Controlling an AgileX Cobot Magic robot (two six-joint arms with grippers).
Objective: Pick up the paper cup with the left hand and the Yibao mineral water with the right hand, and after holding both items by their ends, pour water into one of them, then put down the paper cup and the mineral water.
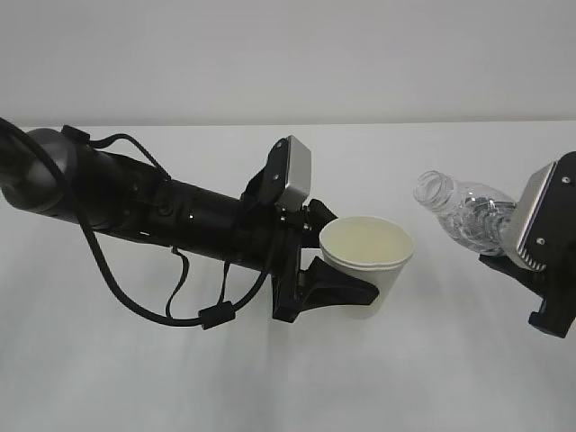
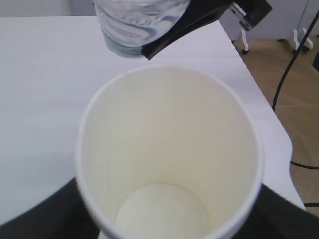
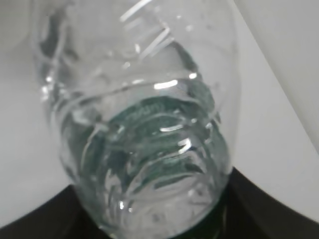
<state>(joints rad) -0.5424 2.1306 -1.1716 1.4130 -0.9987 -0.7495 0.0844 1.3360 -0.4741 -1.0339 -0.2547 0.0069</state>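
Observation:
The white paper cup [image 1: 367, 267] hangs above the table, mouth up and leaning a little, with my left gripper [image 1: 335, 270] shut on its lower body. In the left wrist view the paper cup [image 2: 169, 154] fills the frame, its cream inside dry, with dark jaws at both lower corners. To the right, the clear Yibao mineral water [image 1: 464, 214] is tilted with its open neck pointing left toward the cup; a gap remains between them. My right gripper [image 1: 506, 236] is shut on its lower end. The ribbed mineral water [image 3: 144, 129] fills the right wrist view.
The white table [image 1: 270, 378] lies below both arms, its far edge against a pale wall. The left arm's looping black cables [image 1: 162, 306] hang under it. The left wrist view shows the table's right edge, wooden floor [image 2: 294, 84] and a cable beyond.

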